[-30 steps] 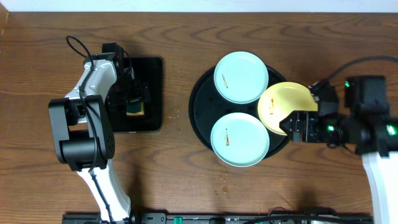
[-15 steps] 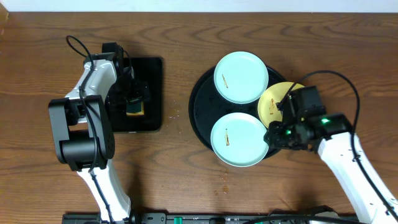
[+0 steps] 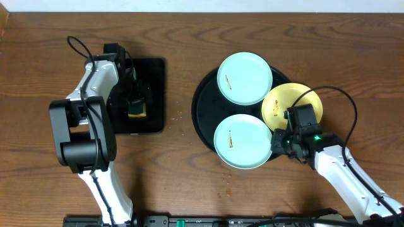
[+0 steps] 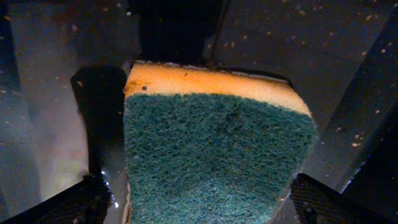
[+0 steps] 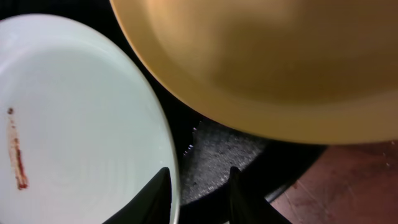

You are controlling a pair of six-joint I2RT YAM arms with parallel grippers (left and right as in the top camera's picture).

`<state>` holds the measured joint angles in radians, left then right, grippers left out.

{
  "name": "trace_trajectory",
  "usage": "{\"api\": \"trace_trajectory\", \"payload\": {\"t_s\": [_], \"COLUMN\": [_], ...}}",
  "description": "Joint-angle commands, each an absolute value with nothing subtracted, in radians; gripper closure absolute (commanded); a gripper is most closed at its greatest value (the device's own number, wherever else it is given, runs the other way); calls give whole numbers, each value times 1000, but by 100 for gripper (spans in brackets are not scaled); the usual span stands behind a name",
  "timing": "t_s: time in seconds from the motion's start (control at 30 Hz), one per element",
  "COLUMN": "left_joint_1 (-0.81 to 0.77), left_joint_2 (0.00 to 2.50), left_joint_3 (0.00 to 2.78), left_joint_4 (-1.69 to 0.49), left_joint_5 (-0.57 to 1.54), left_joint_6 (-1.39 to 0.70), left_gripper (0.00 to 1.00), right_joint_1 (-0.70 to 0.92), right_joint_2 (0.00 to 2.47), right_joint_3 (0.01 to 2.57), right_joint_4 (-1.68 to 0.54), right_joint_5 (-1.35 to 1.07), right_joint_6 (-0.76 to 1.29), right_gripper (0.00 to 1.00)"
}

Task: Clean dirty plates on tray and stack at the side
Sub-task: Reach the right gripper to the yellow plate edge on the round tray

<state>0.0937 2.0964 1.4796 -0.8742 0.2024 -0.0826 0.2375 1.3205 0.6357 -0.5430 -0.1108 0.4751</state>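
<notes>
We find all 3 plates on the large round black tray (image 3: pixel 201 110): a pale mint-blue round plate (image 3: pixel 245 78) at its far side, a second mint-blue plate (image 3: pixel 243 140) at its near side, and the pale yellow round plate (image 3: pixel 281 99) overhanging its right rim. Each carries a small brown smear, and none lies on the bare brown wood-grain desk (image 3: pixel 353 50) beside the tray, so we judge the cleaning not yet begun. The right gripper (image 5: pixel 199 196) hangs low over bare tray in the notch between the near mint plate and the yellow one. Its jaws stand narrowly apart and clamp nothing we can see. The plates are round, so no axis matters. What counts is that 2 rims lie just beside these jaws, the mint one toward the desk's middle, the yellow one just ahead. The left gripper (image 4: pixel 205 199) is well apart, over the small rectangular black tray (image 3: pixel 154 75). Its jaws are spread wide astride the yellow sponge with a dark green scouring face (image 4: pixel 211 155).
</notes>
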Motion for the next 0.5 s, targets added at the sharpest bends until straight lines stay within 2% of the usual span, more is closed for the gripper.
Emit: {"api": "trace_trajectory", "payload": {"t_s": [0.0,0.27,0.33,0.43,0.47], "left_joint_1": [93,93,93,93,93], "left_joint_2": [2078,2078,2078,2078,2078], "left_joint_3": [1471,1471,1471,1471,1471], "left_joint_4": [-875,-875,-875,-875,-875], "left_joint_5": [197,197,197,197,197], "left_joint_6": [-91,-91,-91,-91,-91], "left_gripper": [7,7,7,7,7], "right_joint_1": [249,270,270,270,270], "right_joint_2": [1322,1323,1323,1323,1324], "right_joint_3": [630,577,577,577,576], "right_joint_4": [-533,-481,-481,-474,-475], "right_joint_5": [-157,-155,-154,-155,-155], "right_joint_6": [496,497,497,499,506], "right_gripper": [72,72,76,89,90]}}
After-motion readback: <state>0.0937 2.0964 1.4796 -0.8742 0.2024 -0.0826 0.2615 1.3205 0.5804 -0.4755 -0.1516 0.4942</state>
